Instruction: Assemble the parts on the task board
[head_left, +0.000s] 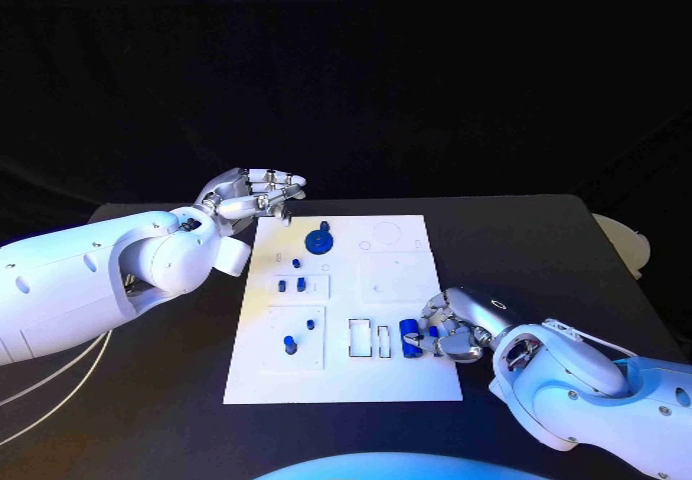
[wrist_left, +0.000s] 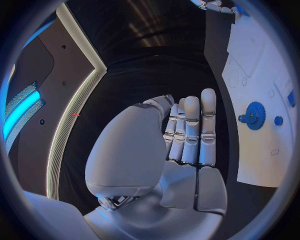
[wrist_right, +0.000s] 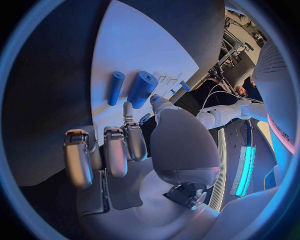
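The black table (head_left: 548, 250) carries the white task board (head_left: 389, 385), a tall plate lying flat at its middle, its long sides running from 12 to 6 o'clock. Bare dark tabletop shows on both sides of the board, at 3 and at 9 o'clock, and in a narrow band beyond its far edge at 12. At 9 o'clock, near the table's front corner, pale cables (head_left: 65, 375) run across the dark surface; whether they touch it cannot be told.
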